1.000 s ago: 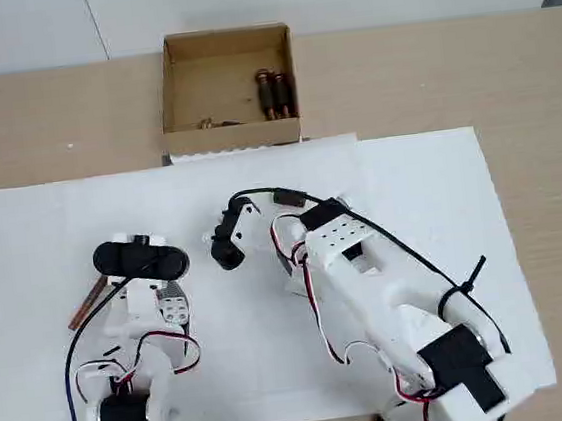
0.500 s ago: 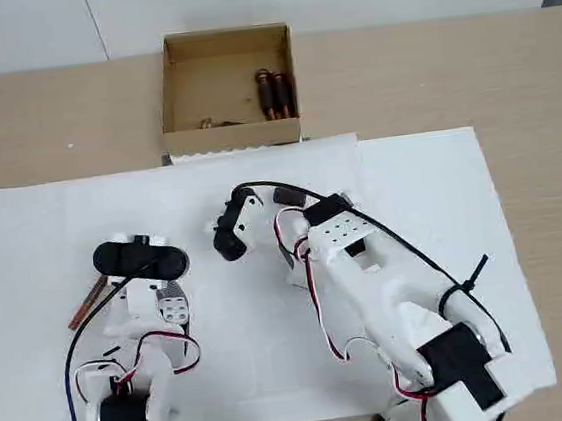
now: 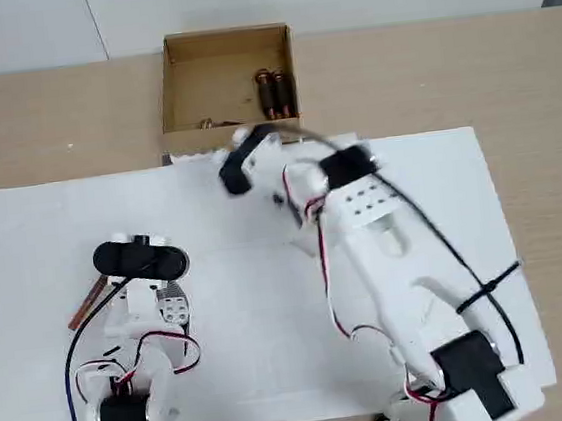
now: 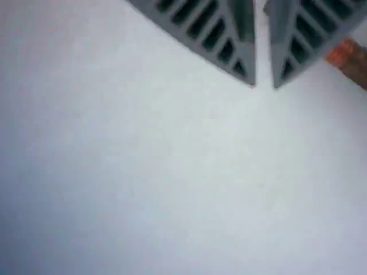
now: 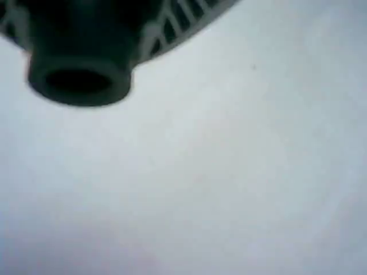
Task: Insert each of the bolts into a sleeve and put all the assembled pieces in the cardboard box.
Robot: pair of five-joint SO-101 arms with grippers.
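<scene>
L fingers (image 4: 229, 46): almost closed, only a thin gap, nothing betw. them; low over the white paper (image 3: 24, 248).
R fingers (image 5: 172, 23): closed on a dark round sleeve (image 5: 80, 77); its open hole end pokes out past the tips.
Bolt (image 3: 88, 303): coppery stick flat on the paper, just beside the L fingers; can't tell if it touches them. Well apart from the R fingers.
Cardboard box (image 3: 163, 92): top open, right in front of the R fingers, well apart from the L fingers.
Done pieces (image 3: 274, 93): two brown ones side by side in the box by a side wall, just past the R fingers.
Small bits (image 3: 207, 124): in the box by the wall nearest the R fingers; too small to tell what.
Desk (image 3: 527, 64): tan wood, under paper & box.
</scene>
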